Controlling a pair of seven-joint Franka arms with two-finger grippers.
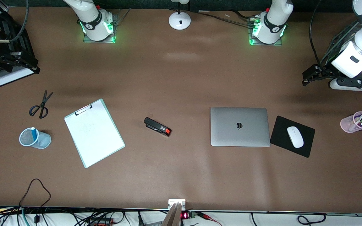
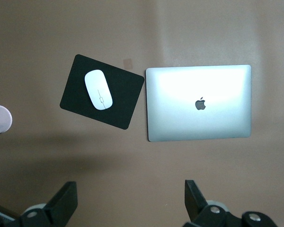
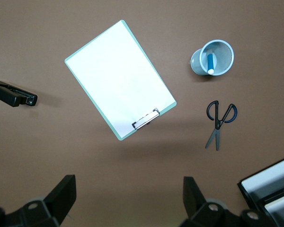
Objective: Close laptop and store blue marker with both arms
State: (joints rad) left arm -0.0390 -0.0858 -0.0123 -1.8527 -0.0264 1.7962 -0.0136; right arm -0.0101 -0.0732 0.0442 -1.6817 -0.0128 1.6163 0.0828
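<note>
— What are you looking at on the surface?

— You have a brown table (image 1: 181, 78) with the laptop (image 1: 240, 126) lying shut, lid up, apple logo showing, just beside a black mouse pad (image 1: 281, 131) with a white mouse (image 1: 295, 137).

— And the blue marker (image 1: 33, 133)?

— You'll find it upright in the blue mesh cup (image 1: 39, 140) at the right arm's end, near the scissors (image 1: 41, 105).

— The grippers?

— Your left gripper (image 2: 130, 201) hangs high with its fingers spread; the right gripper (image 3: 128, 198) likewise, probably parked.
</note>
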